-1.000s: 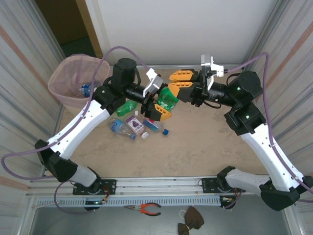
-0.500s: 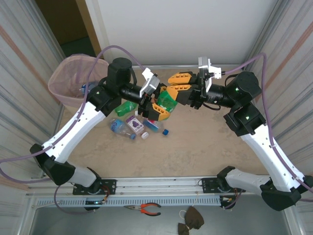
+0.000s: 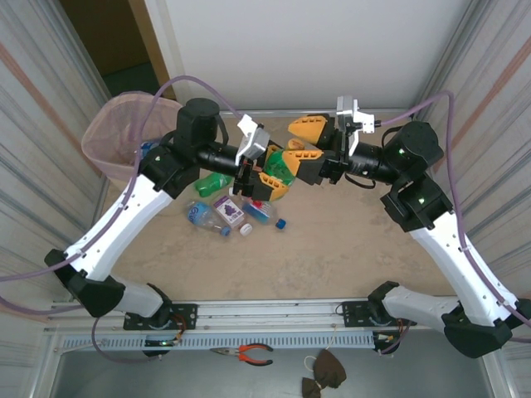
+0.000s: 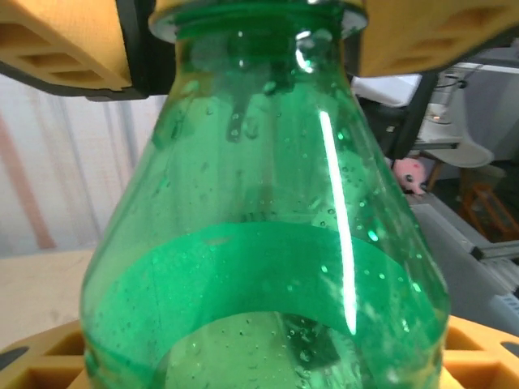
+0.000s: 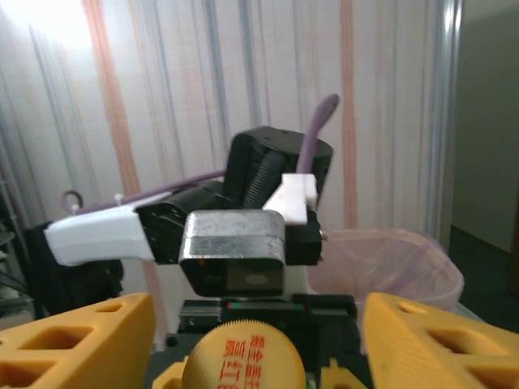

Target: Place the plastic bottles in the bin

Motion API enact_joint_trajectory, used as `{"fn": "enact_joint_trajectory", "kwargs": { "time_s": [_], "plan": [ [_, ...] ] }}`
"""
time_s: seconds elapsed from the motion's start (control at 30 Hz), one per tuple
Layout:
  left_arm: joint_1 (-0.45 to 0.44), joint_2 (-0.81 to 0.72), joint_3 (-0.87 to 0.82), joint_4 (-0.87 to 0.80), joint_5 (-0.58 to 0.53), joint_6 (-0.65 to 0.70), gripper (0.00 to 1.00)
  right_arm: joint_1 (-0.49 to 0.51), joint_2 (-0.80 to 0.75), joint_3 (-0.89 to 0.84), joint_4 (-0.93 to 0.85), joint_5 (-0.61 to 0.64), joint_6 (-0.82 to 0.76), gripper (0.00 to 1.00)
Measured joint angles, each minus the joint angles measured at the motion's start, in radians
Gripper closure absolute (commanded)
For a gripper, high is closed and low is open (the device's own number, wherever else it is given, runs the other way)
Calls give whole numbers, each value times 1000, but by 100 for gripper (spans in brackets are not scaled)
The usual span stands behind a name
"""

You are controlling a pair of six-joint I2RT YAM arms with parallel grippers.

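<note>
Green translucent plastic bottle [image 3: 280, 164]: held above the table [image 3: 332, 240], yellow cap [image 5: 243, 358] toward one o'clock.
Left gripper [image 3: 266, 177]: seemingly clamped on the bottle's body; contact partly hidden.
Right gripper [image 3: 304, 143]: fingers spread apart, flanking the cap.
Pink-lined round bin [image 3: 112, 137]: ten o'clock, blue-labelled bottle [image 3: 146, 151] inside.
Loose clear bottles [image 3: 217, 211]: seven o'clock of the held one.

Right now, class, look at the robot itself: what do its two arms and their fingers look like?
Both the left arm and right arm have white shells between black joints, with a lilac cable looping off each. The fingers are orange-yellow blocks with cut-out pockets. A white bracket sits at each wrist, and green lights glow on the right arm's joints.
</note>
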State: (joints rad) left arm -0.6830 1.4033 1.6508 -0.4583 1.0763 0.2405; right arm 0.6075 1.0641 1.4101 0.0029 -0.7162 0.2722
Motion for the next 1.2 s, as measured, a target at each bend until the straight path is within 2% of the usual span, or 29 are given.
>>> {"fn": "enact_joint_trajectory", "kwargs": {
  "time_s": [0.13, 0.23, 0.4, 0.63, 0.83, 0.97, 1.2],
  "plan": [
    [39, -28, 15, -52, -115, 0, 48, 0, -24, 0, -23, 60, -21, 25],
    [110, -53, 21, -88, -202, -15, 48, 0, -43, 0, -43, 95, -31, 25],
    [291, -92, 23, -150, -328, -78, 48, 0, -55, 0, -69, 126, -49, 24],
    [595, -98, 59, -271, -460, -187, 49, -1, -49, -3, -79, 138, -49, 24],
    [803, -60, 122, -410, -542, -169, 49, -1, -36, -3, -80, 137, -49, 24],
    [877, 24, 188, -494, -635, -108, 49, -1, -29, -3, -80, 137, -49, 24],
    [921, 218, 311, -611, -846, -11, 50, -9, -13, -3, -83, 132, -49, 24]
  ]
}}
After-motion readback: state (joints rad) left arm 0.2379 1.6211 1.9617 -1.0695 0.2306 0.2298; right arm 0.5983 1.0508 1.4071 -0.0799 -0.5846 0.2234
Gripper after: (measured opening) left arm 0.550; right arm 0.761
